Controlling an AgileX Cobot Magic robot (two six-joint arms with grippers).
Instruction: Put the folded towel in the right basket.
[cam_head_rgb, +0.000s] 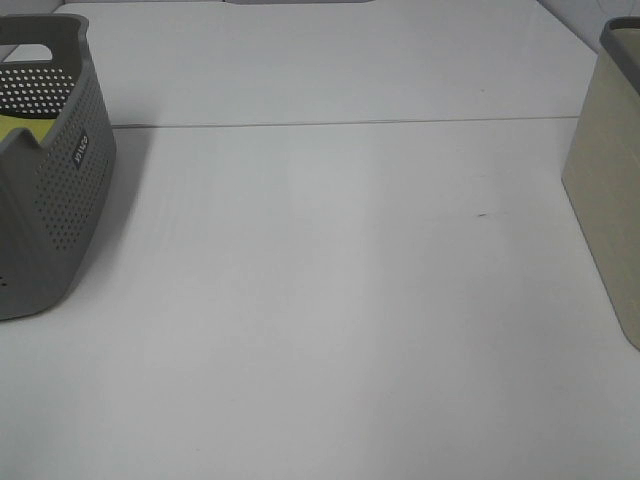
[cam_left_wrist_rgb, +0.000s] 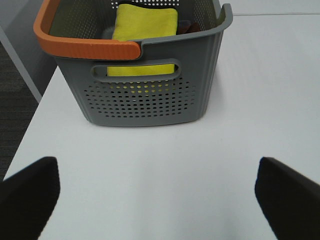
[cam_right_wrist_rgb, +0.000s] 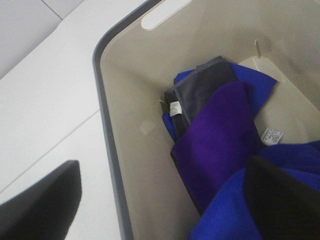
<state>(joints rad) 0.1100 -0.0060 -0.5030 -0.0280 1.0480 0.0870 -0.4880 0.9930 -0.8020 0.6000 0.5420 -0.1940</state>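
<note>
A wide white table (cam_head_rgb: 330, 300) fills the exterior high view, with a thin seam running across it toward the far side. At its left edge stands a grey perforated plastic basket (cam_head_rgb: 55, 190) with a handle slot in its far wall and a small label on its near corner; a strip of yellow shows inside it. At the right edge stands a beige smooth-walled basket with a dark grey rim (cam_head_rgb: 605, 190), only partly in frame. Neither arm appears in this view.

In the left wrist view, the grey basket (cam_left_wrist_rgb: 150, 95) sits on the table and carries an orange ribbed grip (cam_left_wrist_rgb: 82, 47) along one rim. Inside it lies a folded yellow towel (cam_left_wrist_rgb: 145, 22), flat and neatly squared, visible from above and also through the handle slot in the near wall. The left gripper (cam_left_wrist_rgb: 157, 192) hovers over bare table short of the basket, its two dark fingers (cam_left_wrist_rgb: 27, 195) spread wide apart with nothing between them.

In the right wrist view, the beige basket (cam_right_wrist_rgb: 107, 145) is seen from above. It holds a loose heap of cloths: a purple cloth (cam_right_wrist_rgb: 220, 135) over a dark grey cloth with a white tag (cam_right_wrist_rgb: 200, 92), and blue cloths (cam_right_wrist_rgb: 260, 210) around them. The right gripper (cam_right_wrist_rgb: 165, 200) hangs over the rim of this basket, one finger outside the wall and the other above the cloths, spread apart and holding nothing.
</note>
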